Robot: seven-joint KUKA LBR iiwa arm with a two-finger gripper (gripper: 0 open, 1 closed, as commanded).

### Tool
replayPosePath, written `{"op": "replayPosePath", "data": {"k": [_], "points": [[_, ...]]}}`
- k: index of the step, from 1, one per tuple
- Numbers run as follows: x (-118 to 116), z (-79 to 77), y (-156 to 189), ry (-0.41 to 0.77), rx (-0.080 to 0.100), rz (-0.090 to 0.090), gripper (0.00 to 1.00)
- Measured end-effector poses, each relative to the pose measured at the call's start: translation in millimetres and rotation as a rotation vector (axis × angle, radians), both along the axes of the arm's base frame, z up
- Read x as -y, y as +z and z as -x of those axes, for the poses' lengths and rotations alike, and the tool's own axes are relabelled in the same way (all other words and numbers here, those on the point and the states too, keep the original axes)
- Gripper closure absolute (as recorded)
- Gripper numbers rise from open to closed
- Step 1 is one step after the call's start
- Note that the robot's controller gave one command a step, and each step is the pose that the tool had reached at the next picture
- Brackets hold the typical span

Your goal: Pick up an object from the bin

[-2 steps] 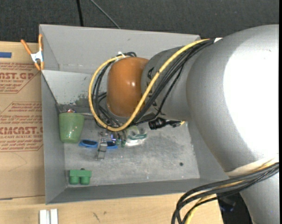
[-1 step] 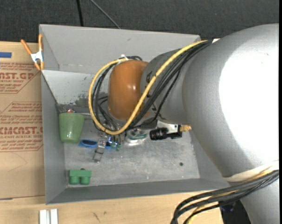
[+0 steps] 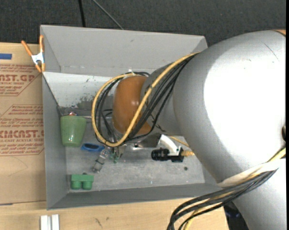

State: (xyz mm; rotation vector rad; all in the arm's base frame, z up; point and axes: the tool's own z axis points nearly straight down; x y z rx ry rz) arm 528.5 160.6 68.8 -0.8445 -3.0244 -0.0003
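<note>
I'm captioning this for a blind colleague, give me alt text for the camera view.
A silver robot arm reaches from the right into a grey metal bin, its gripper low over the floor beside a small blue piece. A pale green cup lies at the left, a green block at the lower left, a black-and-white part at the right.

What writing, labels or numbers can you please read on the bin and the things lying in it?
None: no lettering can be read on the grey bin, the green cup, the green block, the blue piece or the black and white part.
</note>
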Motion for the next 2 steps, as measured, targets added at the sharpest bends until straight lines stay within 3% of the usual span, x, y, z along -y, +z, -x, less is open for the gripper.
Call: {"op": "replayPosePath", "data": {"k": [1, 2], "points": [[-0.2, 0.3, -0.4, 0.001, -0.001, 0.000, 0.00], [-0.1, -0.3, 0.5, 0.000, 0.001, -0.001, 1.00]]}}
